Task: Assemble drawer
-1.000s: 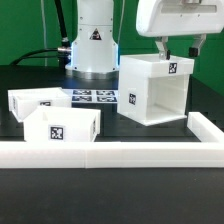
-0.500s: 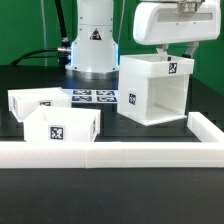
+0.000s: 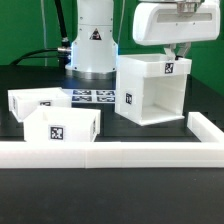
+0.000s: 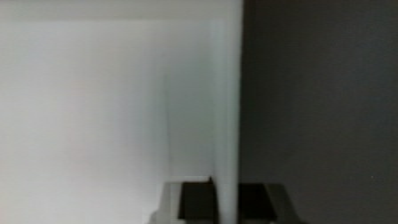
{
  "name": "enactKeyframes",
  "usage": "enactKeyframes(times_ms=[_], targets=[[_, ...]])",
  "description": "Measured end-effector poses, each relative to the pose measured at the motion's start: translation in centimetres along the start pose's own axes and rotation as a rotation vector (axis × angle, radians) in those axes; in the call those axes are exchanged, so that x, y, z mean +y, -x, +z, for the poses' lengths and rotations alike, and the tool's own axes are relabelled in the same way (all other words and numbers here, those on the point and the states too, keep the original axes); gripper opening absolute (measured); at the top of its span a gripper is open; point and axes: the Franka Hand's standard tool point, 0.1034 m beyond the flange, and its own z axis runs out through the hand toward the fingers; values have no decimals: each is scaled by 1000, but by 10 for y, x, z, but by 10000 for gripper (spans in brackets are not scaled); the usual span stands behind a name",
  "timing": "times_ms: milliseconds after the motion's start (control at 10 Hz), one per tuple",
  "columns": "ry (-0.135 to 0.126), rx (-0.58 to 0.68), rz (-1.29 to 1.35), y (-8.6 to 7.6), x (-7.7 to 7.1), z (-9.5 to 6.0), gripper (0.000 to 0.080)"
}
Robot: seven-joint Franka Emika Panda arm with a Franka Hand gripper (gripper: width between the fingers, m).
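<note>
The drawer's large white cube-shaped shell stands on the black table at the exterior view's right, open side facing front, with tags on its side and front top edge. My gripper comes down over its right wall from above. In the wrist view the wall's thin top edge runs between my two dark fingers, which press against it on both sides; the gripper is shut on this wall. Two small open-topped trays sit at the exterior view's left, each with a tag.
The marker board lies flat between the trays and the shell. A long low white rail runs along the front and turns back at the right. The arm's base stands behind.
My gripper has shifted a little toward the exterior view's left over the shell's right wall. The shell has turned or shifted slightly with it. The trays have not moved.
</note>
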Motion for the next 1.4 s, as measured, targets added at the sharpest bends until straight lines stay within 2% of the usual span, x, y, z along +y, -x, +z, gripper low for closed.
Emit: enactKeyframes(times_ms=[400, 500, 700, 900, 1400], targets=[[0, 0, 0, 0, 0, 0, 36], [0, -4, 8, 0, 4, -1, 36], [-1, -1, 49, -9, 19, -1, 38], [-2, 20, 88, -26, 31, -1, 38], [18, 110, 135, -58, 75, -2, 38]])
